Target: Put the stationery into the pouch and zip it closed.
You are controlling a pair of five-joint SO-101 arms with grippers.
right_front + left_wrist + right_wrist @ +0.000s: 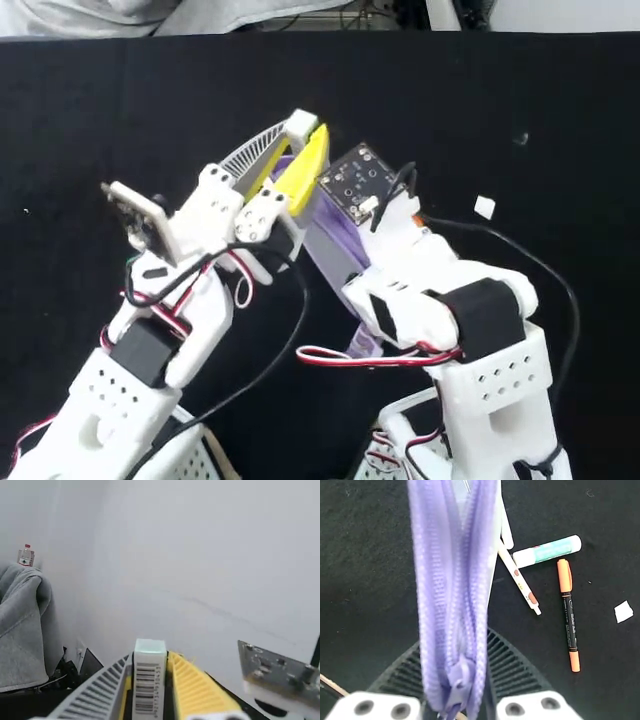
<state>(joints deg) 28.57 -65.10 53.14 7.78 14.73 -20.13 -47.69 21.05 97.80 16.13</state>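
Both arms loaded.
The left gripper (150, 662) clamps a white barcoded block (148, 690), perhaps an eraser; the right gripper (455, 702) pinches a lilac fabric zip pouch (451, 580).

a long lilac fabric zip pouch (452, 580) runs down the middle, its zip-pull end pinched in the dark ribbed tool (455, 647). below lies a black table (365, 580). beside the pouch sits a slim white pen with brown marks (519, 580), next a white glue stick with a teal label (547, 551), an orange marker pen (568, 615), and, farther off, a small white paper scrap (623, 611).
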